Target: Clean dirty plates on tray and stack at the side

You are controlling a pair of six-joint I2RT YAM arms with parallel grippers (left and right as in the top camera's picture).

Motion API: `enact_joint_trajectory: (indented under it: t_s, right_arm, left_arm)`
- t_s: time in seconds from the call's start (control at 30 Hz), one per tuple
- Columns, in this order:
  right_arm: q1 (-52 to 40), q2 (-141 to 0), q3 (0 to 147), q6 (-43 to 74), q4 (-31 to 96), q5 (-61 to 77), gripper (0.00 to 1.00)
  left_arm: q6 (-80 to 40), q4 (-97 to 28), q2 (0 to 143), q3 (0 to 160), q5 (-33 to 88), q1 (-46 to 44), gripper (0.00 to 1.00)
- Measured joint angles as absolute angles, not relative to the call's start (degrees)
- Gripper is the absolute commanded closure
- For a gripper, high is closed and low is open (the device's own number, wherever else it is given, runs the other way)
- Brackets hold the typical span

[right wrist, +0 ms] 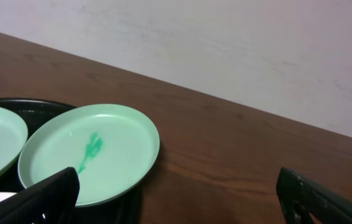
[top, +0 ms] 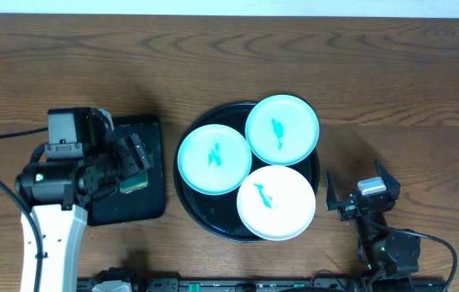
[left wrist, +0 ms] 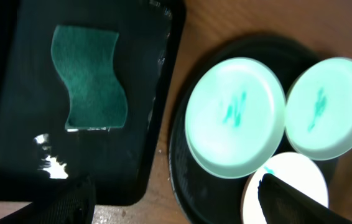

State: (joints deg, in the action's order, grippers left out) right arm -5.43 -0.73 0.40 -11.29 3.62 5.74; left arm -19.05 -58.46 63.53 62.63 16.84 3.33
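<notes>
Though smooth, three round teal-smeared plates (top: pixel 213 158)

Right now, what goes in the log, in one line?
plates: three smeared, on round tray | sponge: lying in rectangular tray | left pincer: open, over rectangular tray | right pincer: open, beside round tray

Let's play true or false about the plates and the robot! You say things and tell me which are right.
1. Three plates sit on the round tray. True.
2. All of them are white. False: only the white plate is; two are mint-green.
3. Every plate has a teal smear. True.
4. The right gripper holds a plate. False: it is open and empty, beside the tray.
5. The green sponge lies on a plate. False: it lies on the rectangular tray.
</notes>
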Motion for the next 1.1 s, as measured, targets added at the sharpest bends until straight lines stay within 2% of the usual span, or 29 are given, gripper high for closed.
enact_joint_trajectory:
  t_s: [0.77,1.1]
  right_arm:
    - [-5.4,-0.7,0.4,-12.1,3.6,4.5,0.01]
    - [-5.4,-0.7,0.6,-14.2,-1.0,6.7,0.01]
  left_arm:
    - [-19.0,-58.2,63.7,62.6,16.8,3.3,0.16]
    - [-19.0,-58.1,63.7,62.6,16.8,3.3,0.16]
